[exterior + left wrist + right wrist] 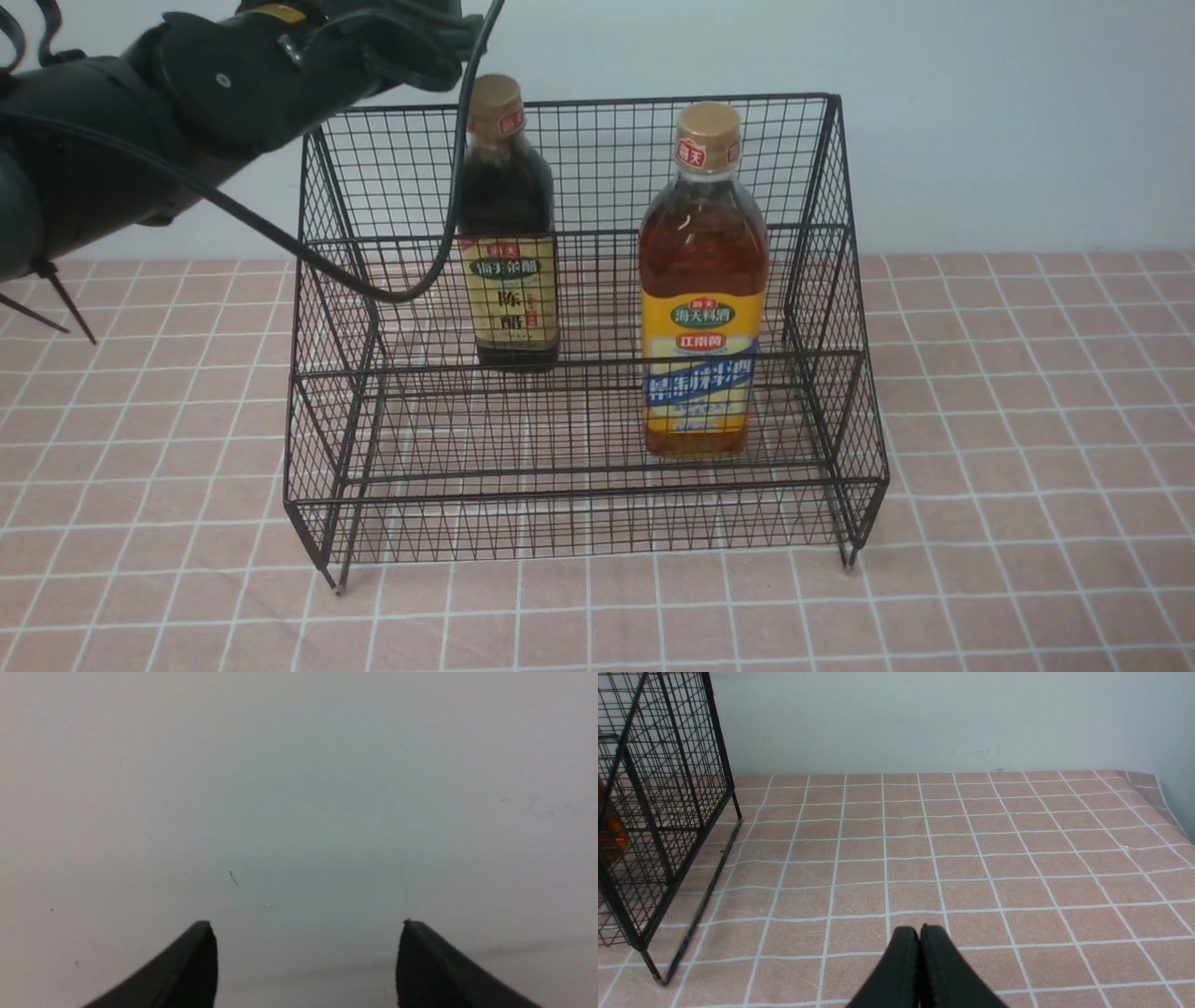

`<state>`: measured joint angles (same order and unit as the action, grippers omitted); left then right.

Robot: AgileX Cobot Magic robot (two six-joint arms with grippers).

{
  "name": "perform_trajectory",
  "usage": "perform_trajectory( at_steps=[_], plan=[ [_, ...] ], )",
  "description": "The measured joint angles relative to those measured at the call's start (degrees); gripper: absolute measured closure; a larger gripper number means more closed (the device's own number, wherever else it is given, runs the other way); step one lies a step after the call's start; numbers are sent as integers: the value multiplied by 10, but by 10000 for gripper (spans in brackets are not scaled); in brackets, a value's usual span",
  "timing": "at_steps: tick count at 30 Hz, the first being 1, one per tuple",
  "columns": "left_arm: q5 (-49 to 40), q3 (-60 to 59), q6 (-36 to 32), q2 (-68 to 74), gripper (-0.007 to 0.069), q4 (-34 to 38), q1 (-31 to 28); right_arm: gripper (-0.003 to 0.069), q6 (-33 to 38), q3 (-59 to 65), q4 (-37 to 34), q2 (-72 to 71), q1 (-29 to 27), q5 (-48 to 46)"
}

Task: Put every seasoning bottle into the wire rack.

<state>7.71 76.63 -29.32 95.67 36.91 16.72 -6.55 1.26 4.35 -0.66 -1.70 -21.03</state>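
Standing upright in the wire rack (579,448): amber bottle (702,299) on the lower front tier, right side; dark bottle (506,252) on the upper tier behind, left of centre. Right gripper (920,933) pinched closed, empty, over the tablecloth (971,858). Left gripper (306,933) spread wide, facing what looks like bare wall.

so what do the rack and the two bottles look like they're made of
Wire rack: thin welded metal wire by the look, coated black with a slight sheen; open grid with the cloth visible through it.
Dark vinegar bottle and amber bottle: clear walls showing the liquid, with glossy highlights; glass or plastic, cannot tell. Both have dull-gold caps and printed paper-like labels.
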Motion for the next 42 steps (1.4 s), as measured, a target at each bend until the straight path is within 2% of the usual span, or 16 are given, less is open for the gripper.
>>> perform_trajectory(
  at_steps=[3,5,10,13,17,18,20,34,42],
  plan=[
    [-3,0,0,-14,180,0,0,673,1,0,0,0,0,0],
    [-26,0,0,-38,250,0,0,673,1,0,0,0,0,0],
    [-164,0,-13,-100,519,-5,-1,673,1,0,0,0,0,0],
    [-276,0,-24,-147,613,-29,-8,673,1,0,0,0,0,0],
    [-374,0,-8,-182,631,-41,-25,673,1,0,0,0,0,0],
    [-419,0,8,-203,631,-46,-36,673,1,0,0,0,0,0],
    [-453,-12,32,-240,631,-57,-46,673,1,0,0,0,0,0],
    [-479,-243,52,-532,631,-74,-49,673,2,0,0,0,0,0],
    [-533,-286,48,-646,631,-80,-49,673,2,0,0,0,0,0]
  ],
)
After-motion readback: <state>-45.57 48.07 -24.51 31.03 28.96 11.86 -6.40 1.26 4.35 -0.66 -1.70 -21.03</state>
